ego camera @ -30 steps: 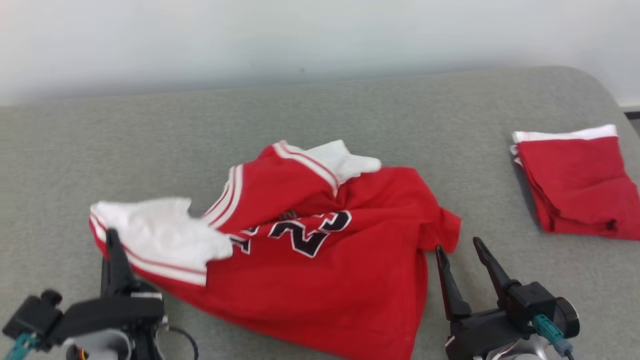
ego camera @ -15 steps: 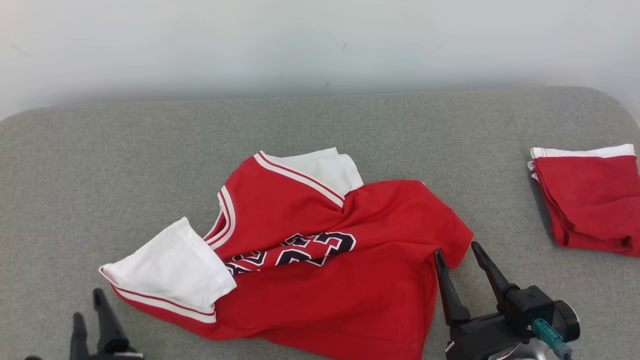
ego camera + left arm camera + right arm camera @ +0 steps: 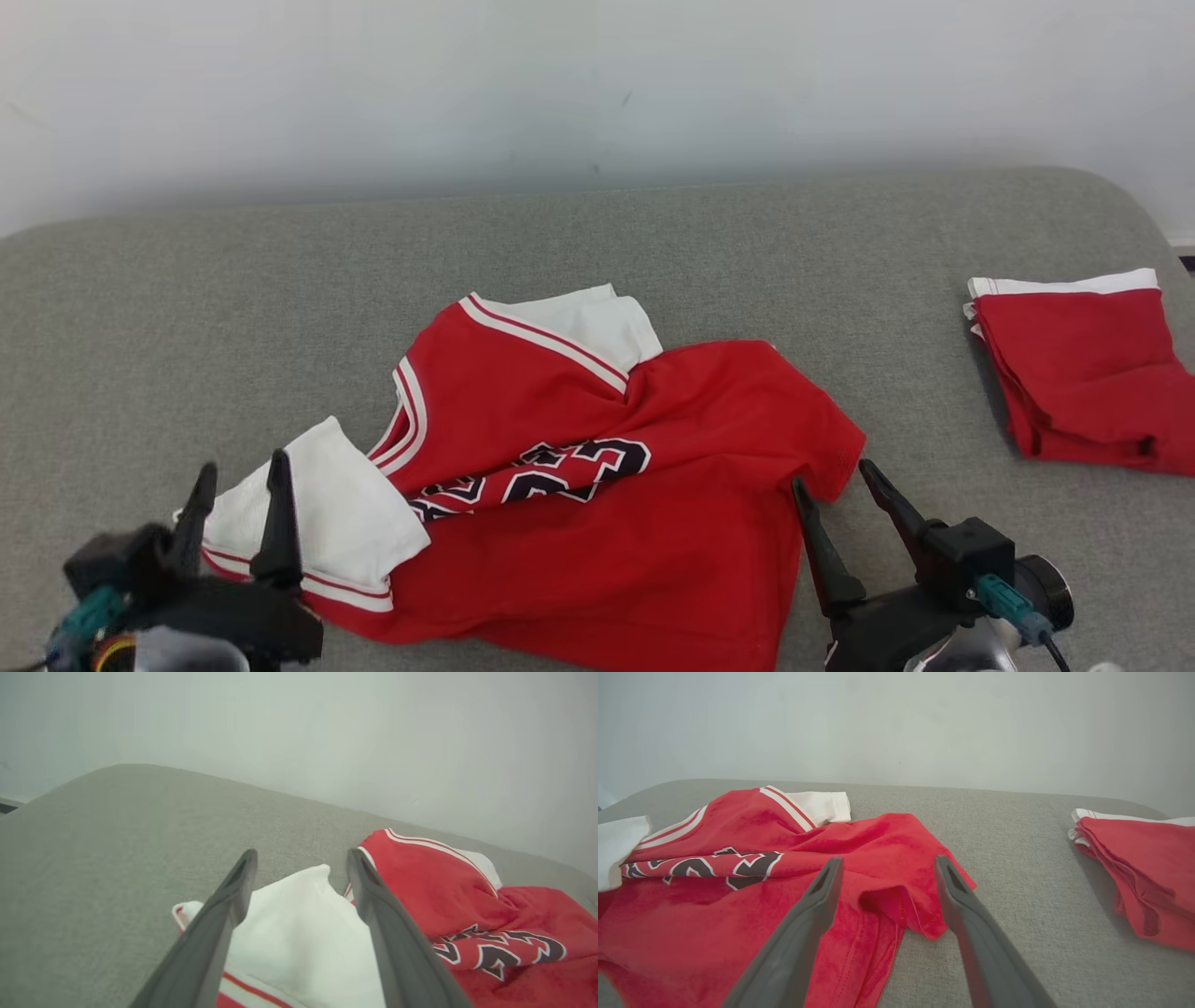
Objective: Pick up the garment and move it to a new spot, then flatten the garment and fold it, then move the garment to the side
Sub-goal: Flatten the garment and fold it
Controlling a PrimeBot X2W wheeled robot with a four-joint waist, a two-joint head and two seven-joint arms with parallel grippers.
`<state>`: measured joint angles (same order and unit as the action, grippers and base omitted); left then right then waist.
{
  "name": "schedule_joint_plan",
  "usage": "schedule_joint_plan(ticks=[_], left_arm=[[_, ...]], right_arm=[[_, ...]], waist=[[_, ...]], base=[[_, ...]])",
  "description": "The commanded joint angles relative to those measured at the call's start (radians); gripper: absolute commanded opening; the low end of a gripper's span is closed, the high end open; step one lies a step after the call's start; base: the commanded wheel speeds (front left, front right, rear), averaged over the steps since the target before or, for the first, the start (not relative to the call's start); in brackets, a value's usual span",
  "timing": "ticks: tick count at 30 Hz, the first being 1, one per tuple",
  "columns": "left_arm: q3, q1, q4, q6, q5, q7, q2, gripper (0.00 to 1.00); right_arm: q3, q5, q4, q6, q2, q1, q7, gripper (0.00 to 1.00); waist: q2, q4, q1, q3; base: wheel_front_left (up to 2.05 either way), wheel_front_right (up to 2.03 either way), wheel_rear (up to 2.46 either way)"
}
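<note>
Jersey [image 3: 653, 523] newly free; long axis diagonal (collar [image 3: 403, 420] far-left)

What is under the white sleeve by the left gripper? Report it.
The white sleeve overlaps the red jersey, covering the start of its black lettering. Anything else beneath it is hidden.

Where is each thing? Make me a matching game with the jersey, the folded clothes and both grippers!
Things:
1. jersey
2. folded clothes
3. left gripper
4. right gripper

Places:
A. open, over the white sleeve
B. far right
C. crumpled in the middle
D. open, by the red corner

Pairs: 1-C, 2-B, 3-A, 4-D
</note>
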<state>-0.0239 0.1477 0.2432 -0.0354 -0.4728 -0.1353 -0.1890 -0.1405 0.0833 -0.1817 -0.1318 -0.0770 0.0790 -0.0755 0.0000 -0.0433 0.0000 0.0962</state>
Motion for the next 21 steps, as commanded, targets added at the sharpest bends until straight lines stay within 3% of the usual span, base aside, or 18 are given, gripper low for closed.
schedule_joint_plan(ticks=[1, 11, 21], left_arm=[[-0.025, 0.045, -0.010, 0.006, 0.040, 0.048, -0.030, 1.00], [-0.130, 0.239, 0.135, -0.009, 0.140, 0.356, -0.155, 1.00], [-0.181, 0.336, 0.267, -0.071, 0.093, 0.560, -0.226, 1.00]], right_arm=[[-0.010, 0.017, 0.025, 0.002, -0.011, -0.012, 0.036, 1.00], [-0.118, 0.074, 0.156, 0.002, -0.026, -0.002, 0.196, 1.00], [-0.145, 0.095, 0.199, 0.002, -0.043, 0.020, 0.220, 1.00]], waist=[[0.0000, -0.010, 0.0000, 0.004], [0.0000, -0.072, 0.0000, 0.050], [0.0000, -0.114, 0.0000, 0.120]], base=[[0.00, 0.00, 0.00], [0.00, 0.00, 0.00], [0.00, 0.00, 0.00]])
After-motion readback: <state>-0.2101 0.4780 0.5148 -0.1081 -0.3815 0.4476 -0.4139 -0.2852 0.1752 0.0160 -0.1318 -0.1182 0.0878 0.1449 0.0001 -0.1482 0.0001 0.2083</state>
